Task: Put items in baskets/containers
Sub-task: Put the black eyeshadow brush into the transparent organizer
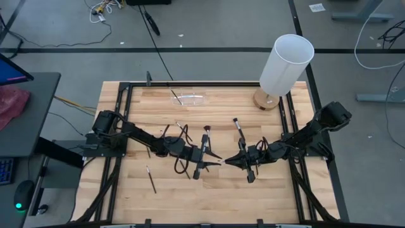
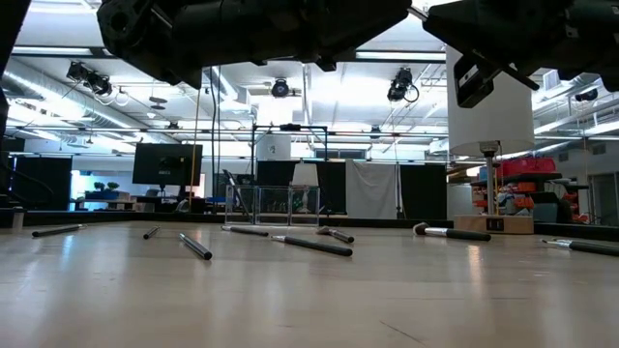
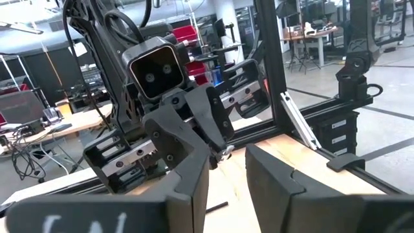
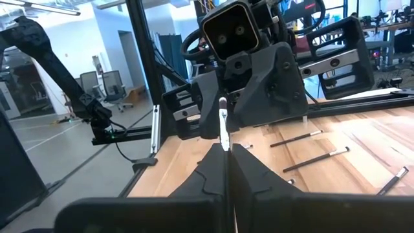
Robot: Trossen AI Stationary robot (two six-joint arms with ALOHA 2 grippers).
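Both grippers meet tip to tip above the middle of the table. My right gripper [image 1: 228, 162] [image 4: 226, 154] is shut on a slim brush [image 1: 219, 163] with a pale end, which points at my left gripper [image 1: 212, 163]. My left gripper [image 3: 226, 165] is open, with its fingers on either side of the brush's free end [image 3: 226, 152]; I cannot tell if they touch it. Other brushes lie flat on the wood: a reddish-tufted one [image 1: 205, 136], another [image 1: 238, 129] and a thin one [image 1: 150, 179]. The clear organiser box [image 1: 190, 99] stands near the far edge with a brush [image 1: 178, 96] in it. My right gripper pinches the slim brush between its two shut fingers, on the stick [image 4: 224, 139] below the pale end. The fingers come level from the table's right side, and the brush lies along them, sticking out ahead. The brush is lifted clear of the table.
A tall white cylinder on a round wooden base [image 1: 286, 63] stands at the far right corner. More brushes lie scattered across the table in the low view [image 2: 314, 245] [image 2: 193, 246]. A black frame [image 1: 126, 88] rims the table. Bare wood lies along the near edge [image 1: 209, 202].
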